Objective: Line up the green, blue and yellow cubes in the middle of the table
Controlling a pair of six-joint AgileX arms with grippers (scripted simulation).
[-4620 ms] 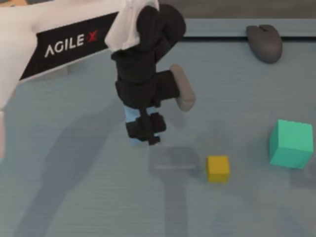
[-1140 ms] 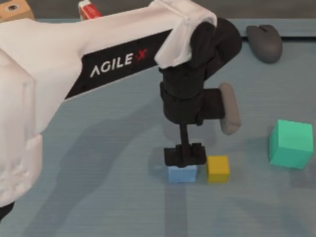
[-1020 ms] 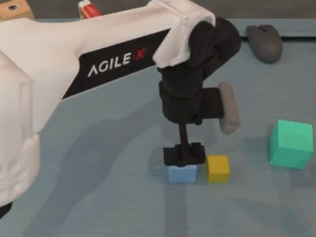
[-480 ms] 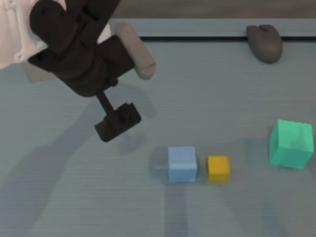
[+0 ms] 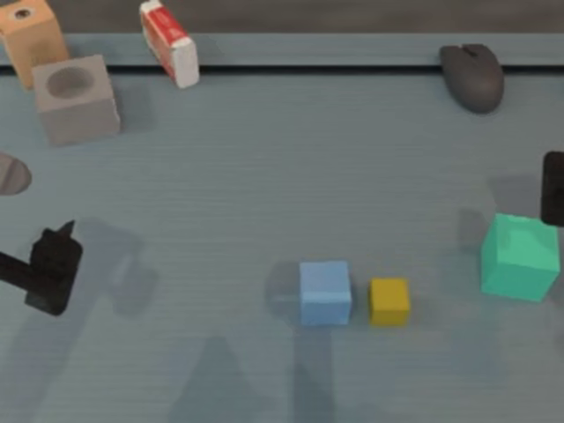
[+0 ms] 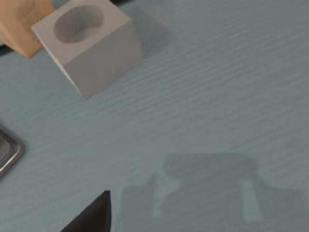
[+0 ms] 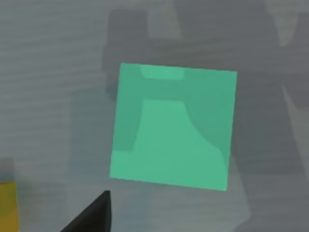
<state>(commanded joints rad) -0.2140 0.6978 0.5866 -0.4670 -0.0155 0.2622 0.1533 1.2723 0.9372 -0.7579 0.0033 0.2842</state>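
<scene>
top view: camera above the table (image 5: 264, 176), facing straight down, taking in most of the surface from the dark far edge line at 12 o'clock. left wrist view: close and oblique to the table, facing the grey block with a round hole (image 6: 87, 46) and the tan wooden block (image 6: 21, 21), both shared with the top view at 10 o'clock. right wrist view: close, directly above the green cube (image 7: 174, 128), with the yellow cube (image 7: 7, 205) at one edge; the top view has that green cube at 4 o'clock.
</scene>
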